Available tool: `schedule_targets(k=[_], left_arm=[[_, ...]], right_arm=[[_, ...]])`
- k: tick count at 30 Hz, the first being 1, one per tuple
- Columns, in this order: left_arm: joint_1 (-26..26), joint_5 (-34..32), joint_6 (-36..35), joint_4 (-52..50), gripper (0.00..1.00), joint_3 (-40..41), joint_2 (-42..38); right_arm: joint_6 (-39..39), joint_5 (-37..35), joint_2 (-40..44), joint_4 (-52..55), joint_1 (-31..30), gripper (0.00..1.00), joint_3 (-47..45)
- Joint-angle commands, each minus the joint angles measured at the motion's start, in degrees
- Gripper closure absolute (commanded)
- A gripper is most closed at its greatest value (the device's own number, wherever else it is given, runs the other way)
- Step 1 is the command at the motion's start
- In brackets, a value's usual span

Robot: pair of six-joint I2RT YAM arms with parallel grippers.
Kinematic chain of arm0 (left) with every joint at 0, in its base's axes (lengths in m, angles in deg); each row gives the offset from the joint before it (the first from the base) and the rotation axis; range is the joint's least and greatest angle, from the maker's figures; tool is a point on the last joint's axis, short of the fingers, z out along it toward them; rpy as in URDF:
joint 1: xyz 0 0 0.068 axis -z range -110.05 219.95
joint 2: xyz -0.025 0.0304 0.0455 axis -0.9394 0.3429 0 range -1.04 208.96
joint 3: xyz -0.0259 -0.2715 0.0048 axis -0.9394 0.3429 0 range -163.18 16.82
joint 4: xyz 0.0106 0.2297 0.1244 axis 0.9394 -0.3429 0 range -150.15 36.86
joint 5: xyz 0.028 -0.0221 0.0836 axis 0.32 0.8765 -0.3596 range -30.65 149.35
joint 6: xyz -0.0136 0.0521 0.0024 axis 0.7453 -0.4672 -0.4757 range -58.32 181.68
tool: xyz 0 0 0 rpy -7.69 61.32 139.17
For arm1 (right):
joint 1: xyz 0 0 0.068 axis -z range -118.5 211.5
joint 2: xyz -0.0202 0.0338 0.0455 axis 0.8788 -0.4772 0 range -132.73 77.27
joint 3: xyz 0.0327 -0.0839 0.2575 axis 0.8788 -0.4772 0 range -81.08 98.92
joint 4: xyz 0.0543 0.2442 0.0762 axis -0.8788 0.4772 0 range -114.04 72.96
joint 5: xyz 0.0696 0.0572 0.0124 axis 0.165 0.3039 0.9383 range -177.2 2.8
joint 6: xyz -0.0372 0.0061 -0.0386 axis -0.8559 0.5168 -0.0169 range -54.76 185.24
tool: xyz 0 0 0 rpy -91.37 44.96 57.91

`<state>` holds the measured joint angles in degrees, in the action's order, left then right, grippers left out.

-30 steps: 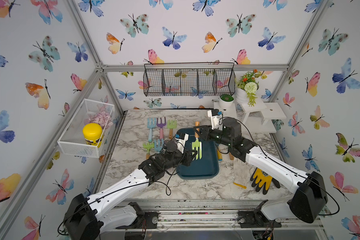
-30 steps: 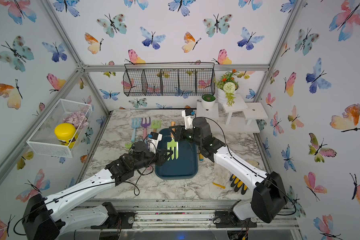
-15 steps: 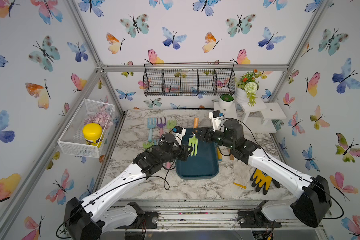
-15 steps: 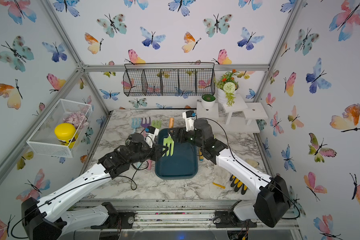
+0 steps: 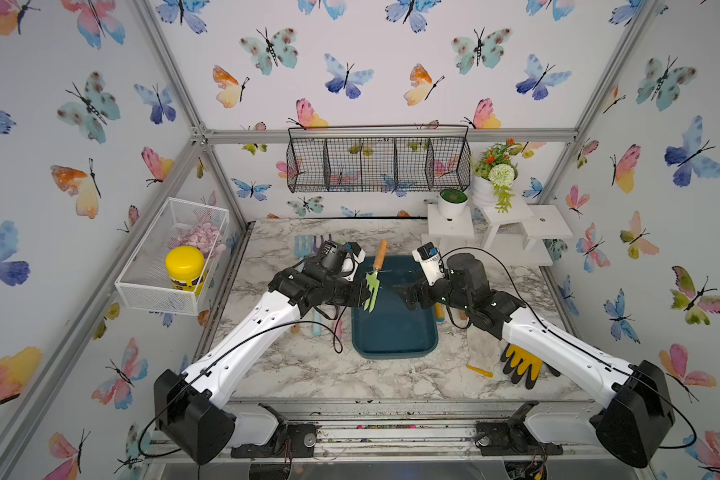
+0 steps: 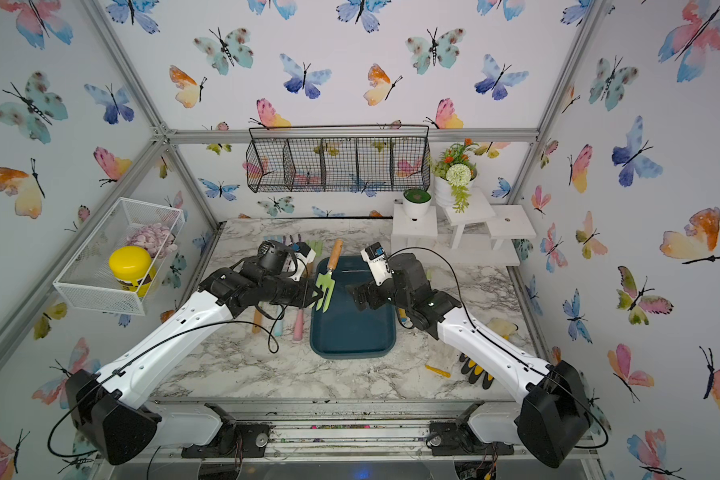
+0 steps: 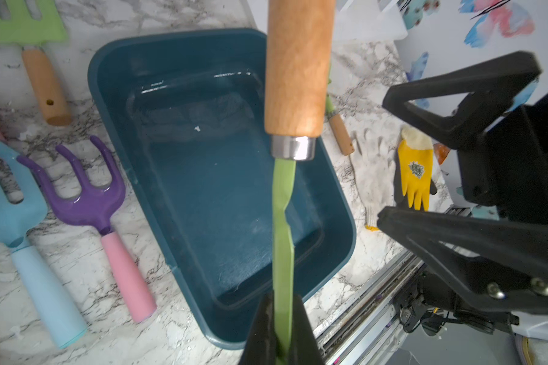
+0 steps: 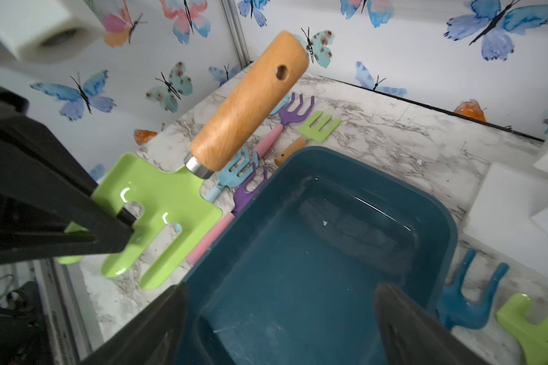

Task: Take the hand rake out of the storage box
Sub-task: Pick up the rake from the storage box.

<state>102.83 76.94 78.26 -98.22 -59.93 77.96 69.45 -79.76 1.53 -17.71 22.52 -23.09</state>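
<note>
The hand rake (image 5: 373,286) (image 6: 325,291), green-headed with a wooden handle, hangs in the air over the left part of the storage box (image 5: 395,336) (image 6: 350,338). Its handle points toward the back wall. My left gripper (image 5: 362,291) (image 6: 314,293) (image 7: 282,331) is shut on the green head (image 7: 283,227), gripping one outer tine (image 8: 159,202). The dark teal box (image 7: 203,189) (image 8: 329,252) has nothing in it. My right gripper (image 5: 400,291) (image 6: 352,296) (image 8: 279,290) stands open over the box's right side, a short gap from the rake, holding nothing.
Several small garden forks lie left of the box, among them a purple one (image 7: 86,196). A teal fork (image 8: 465,303) and a green one (image 8: 535,328) lie to its right. Yellow-black gloves (image 5: 520,365) are front right. A white mesh basket (image 5: 171,257), black wire rack (image 5: 375,166) and white plant steps (image 5: 495,224) line the walls.
My right gripper has opened, let go of the rake and drawn back to the right. The left gripper has kept its grip and carried the rake slightly left.
</note>
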Motion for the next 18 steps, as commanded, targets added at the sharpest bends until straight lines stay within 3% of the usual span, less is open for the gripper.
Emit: schedule_targets(k=[1, 10, 18], left_arm=[[-0.54, 2.47, -4.65, -9.99, 1.00, -3.66, 3.07], [-1.16, 3.53, -8.92, -19.43, 1.00, -10.28, 8.02], [-0.90, 5.99, -8.61, -20.44, 1.00, -12.45, 10.38]], right_arm=[[-9.92, -6.88, -1.57, 4.02, -0.13, 0.02, 0.70], [-26.36, -2.91, 1.57, -0.99, -0.44, 0.01, -2.80], [-43.44, -3.62, 2.83, -6.45, -4.17, 0.29, -6.58]])
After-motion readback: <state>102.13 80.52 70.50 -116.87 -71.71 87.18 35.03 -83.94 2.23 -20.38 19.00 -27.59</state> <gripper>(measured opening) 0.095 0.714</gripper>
